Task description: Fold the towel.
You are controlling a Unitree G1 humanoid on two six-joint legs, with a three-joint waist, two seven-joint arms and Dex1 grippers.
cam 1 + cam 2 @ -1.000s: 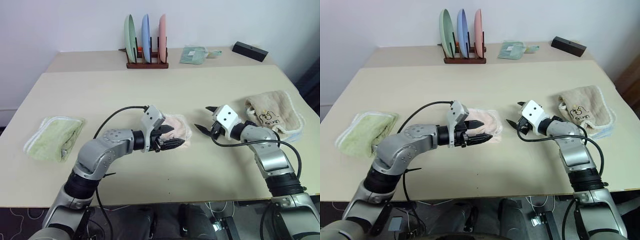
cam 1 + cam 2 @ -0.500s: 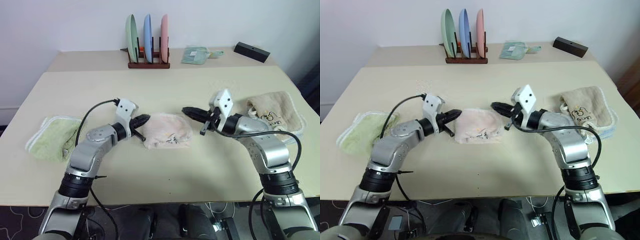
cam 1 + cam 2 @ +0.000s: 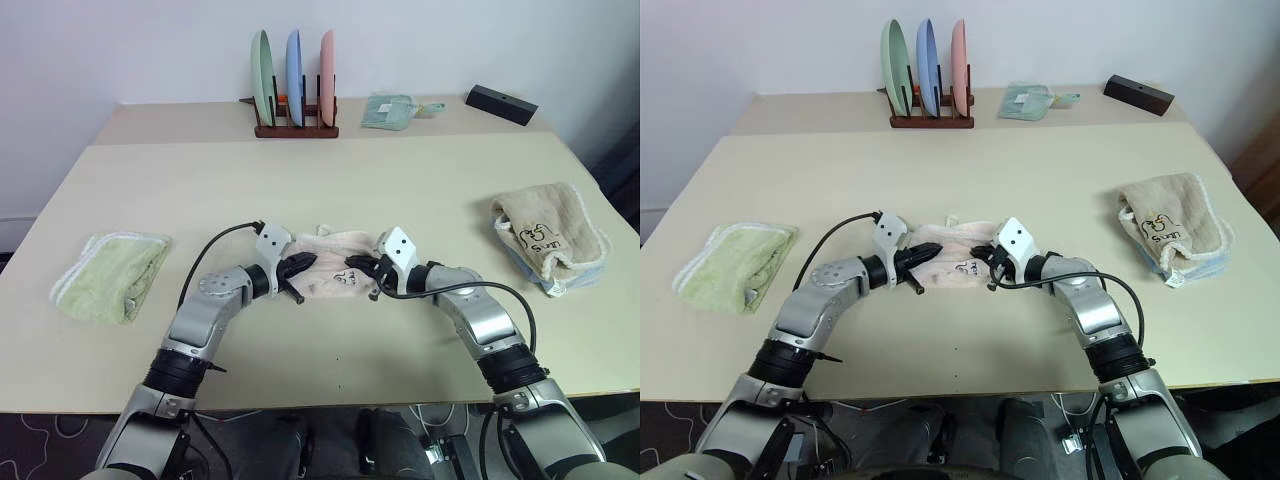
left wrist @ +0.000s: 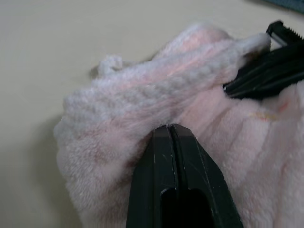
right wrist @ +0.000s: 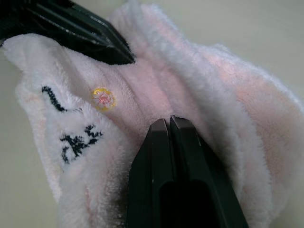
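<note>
Now both end effectors pinch the towel [image 3: 330, 275].

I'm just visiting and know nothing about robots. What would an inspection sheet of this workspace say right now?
Surface: beige table, with a second table pushed against its far edge.
Job's things: pink towel lies bunched at the front centre, between the two grippers.
Clutter: green towel at the left; tan towel with dark print at the right; plate rack holding three upright plates, a small green packet and a black box at the back.
Grippers: left gripper shut on the pink towel's left edge; right gripper shut on its right edge.
Cables: a black cable loops over each forearm.
Surroundings: white wall behind.
</note>
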